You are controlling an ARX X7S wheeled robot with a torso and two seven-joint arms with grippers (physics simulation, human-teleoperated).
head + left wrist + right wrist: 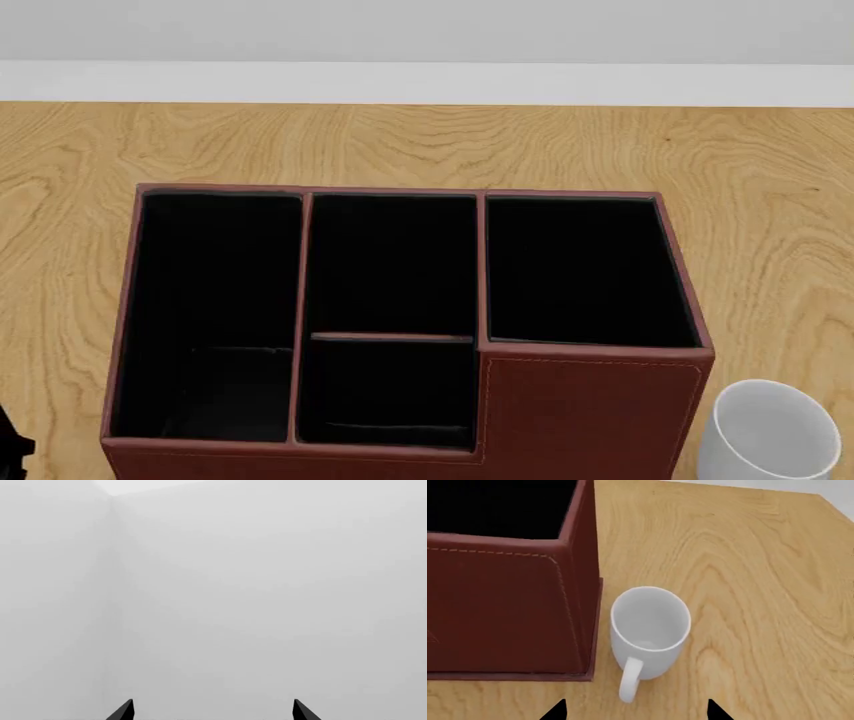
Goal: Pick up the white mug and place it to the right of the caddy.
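The white mug (650, 630) stands upright on the wooden table, close beside the caddy's (500, 605) right wall, its handle turned toward my right gripper (636, 713). That gripper is open, its two black tips apart and short of the handle, holding nothing. In the head view the dark red-brown caddy (587, 420) fills the middle, with the white mug (774, 435) at its lower right corner. My left gripper (213, 711) is open, facing only a blank pale grey wall. Only a bit of my left gripper shows in the head view.
The wooden table (400, 140) stretches behind and to both sides of the caddy, ending at a white wall (427, 40). A small dark part of the robot (11, 440) shows at the head view's lower left edge.
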